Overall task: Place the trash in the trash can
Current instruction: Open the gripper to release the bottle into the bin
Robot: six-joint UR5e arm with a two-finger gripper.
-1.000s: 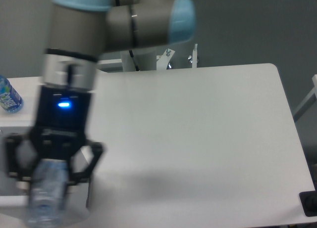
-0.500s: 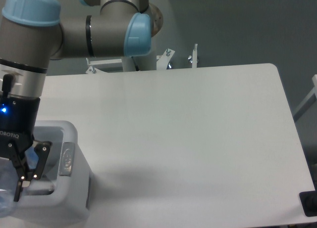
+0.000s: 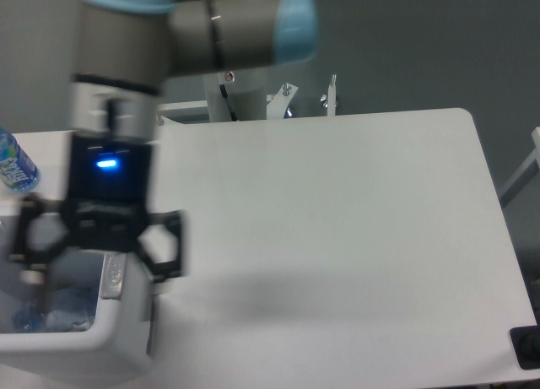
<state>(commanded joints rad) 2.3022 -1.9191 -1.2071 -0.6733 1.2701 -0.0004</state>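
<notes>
Clear bottle point(image 3: 52, 311) inside trash can point(image 3: 93, 348)

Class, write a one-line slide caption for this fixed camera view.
Open claw above the white trash can, a clear bottle lying inside; a second bottle stands at the table's left edge.

The arm point(image 3: 169, 35) is motion-blurred and cut off by the top edge. The pincer point(image 3: 97, 262) is smeared too, though its fingers point(image 3: 164, 245) stand spread apart with nothing between them. It hides part of the bin point(image 3: 76, 347), whose left side runs out of frame. Inside the bin, the bottle point(image 3: 51, 313) shows only as a hazy clear-and-blue shape; any wrapper there cannot be made out. The bluish bottle point(image 3: 15, 163) is clipped by the left edge. A dark object point(image 3: 527, 347) at the tabletop's point(image 3: 337, 237) lower right corner is cut off and unidentifiable.
</notes>
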